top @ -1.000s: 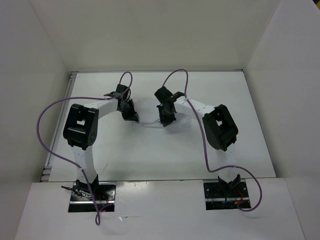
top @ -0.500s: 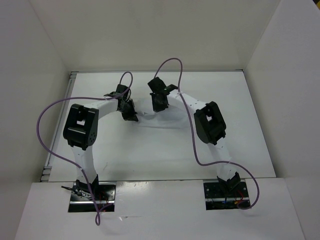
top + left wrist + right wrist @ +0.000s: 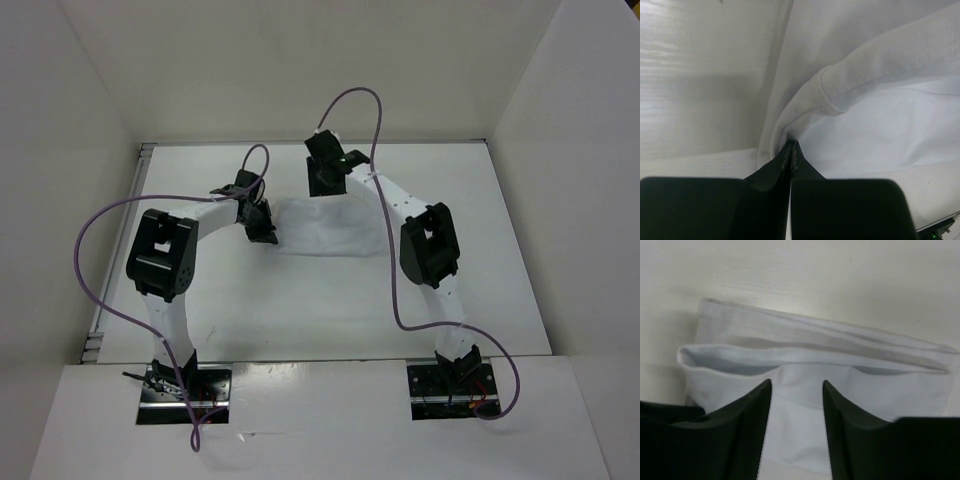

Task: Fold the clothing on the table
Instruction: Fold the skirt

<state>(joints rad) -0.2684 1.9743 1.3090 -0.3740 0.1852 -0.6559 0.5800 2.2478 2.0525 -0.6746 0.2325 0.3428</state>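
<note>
The white garment (image 3: 325, 228) lies partly folded on the surface (image 3: 300, 310), a little toward 12 o'clock from the middle, with the two arms reaching in on either side of it. The left hand (image 3: 262, 228) sits at the garment's 9 o'clock edge. In its wrist view the fingertips are pressed together on a fold of the cloth, and a hemmed edge curves away from them toward 2 o'clock. The right hand (image 3: 322, 185) is at the garment's 12 o'clock edge, tilted down over it. In its wrist view the two fingers (image 3: 752, 410) stand apart with nothing pinched between them. Stacked layers of fabric lie flat beneath and beyond them, and their folded edges run from 9 to 3 o'clock. A purple cable (image 3: 100, 230) loops off each arm.
</note>
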